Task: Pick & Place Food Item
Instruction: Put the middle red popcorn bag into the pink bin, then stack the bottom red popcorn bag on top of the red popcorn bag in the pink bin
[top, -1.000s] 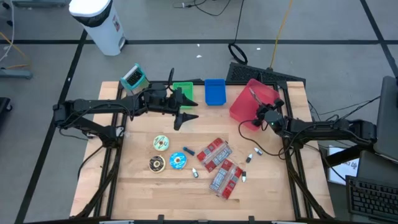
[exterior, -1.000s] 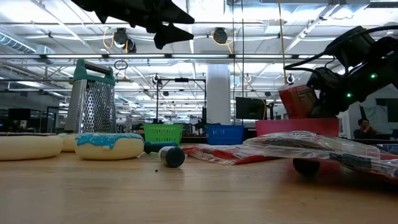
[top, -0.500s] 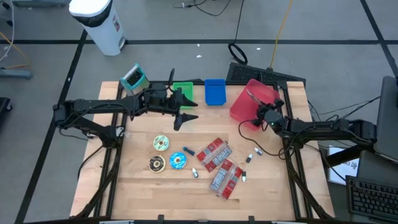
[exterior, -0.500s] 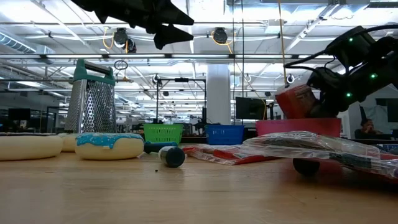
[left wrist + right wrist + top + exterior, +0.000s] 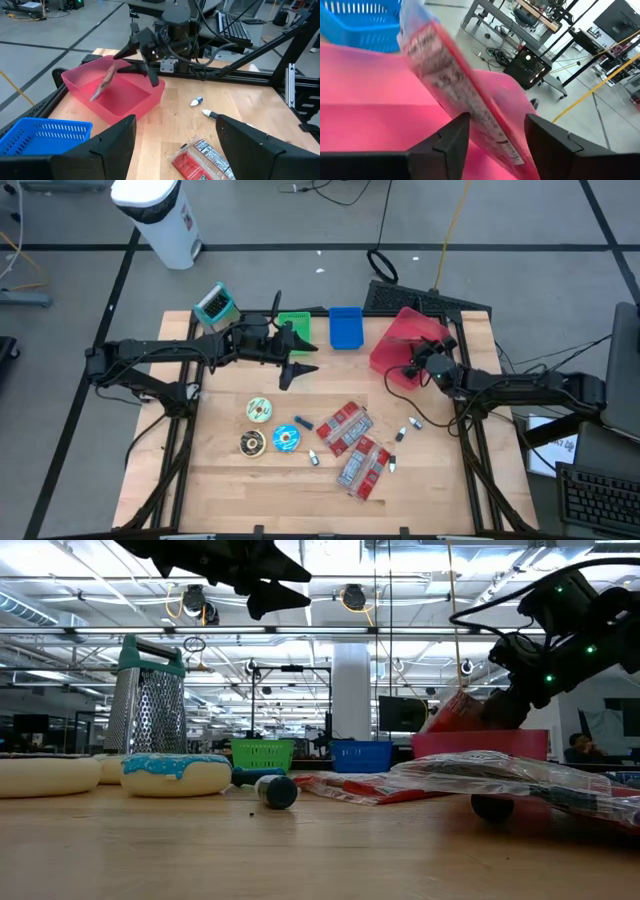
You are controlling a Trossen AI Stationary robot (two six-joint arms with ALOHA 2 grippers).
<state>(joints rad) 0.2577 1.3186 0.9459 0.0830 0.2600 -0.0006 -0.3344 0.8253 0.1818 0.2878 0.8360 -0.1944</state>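
Note:
A red food packet (image 5: 103, 83) slants inside the pink bin (image 5: 131, 102) at the table's far right, its lower end behind the bin wall in the low view (image 5: 455, 712). My right gripper (image 5: 136, 64) hovers over the bin's near side, open, with the packet's upper end between its fingers (image 5: 457, 95). My left gripper (image 5: 300, 360) hangs open and high over the table's middle, holding nothing. Two more red packets (image 5: 345, 426) (image 5: 364, 466) lie flat on the table. My right gripper's open fingers (image 5: 442, 142) stand on either side of the packet's upper end (image 5: 485, 127). I cannot tell whether they touch it. The packet tilts down into the bin ahead of them.
A blue basket (image 5: 345, 327) and a green basket (image 5: 293, 327) stand at the far edge, with a grater (image 5: 214, 306) at the far left. Three donuts (image 5: 260, 410) (image 5: 285, 438) (image 5: 252, 443) lie left of centre. Small markers (image 5: 408, 427) lie right of the packets.
My right gripper has opened over the pink bin and rolled slightly. The red packet, held more upright between the fingers before, has tipped over and sunk lower into the bin.

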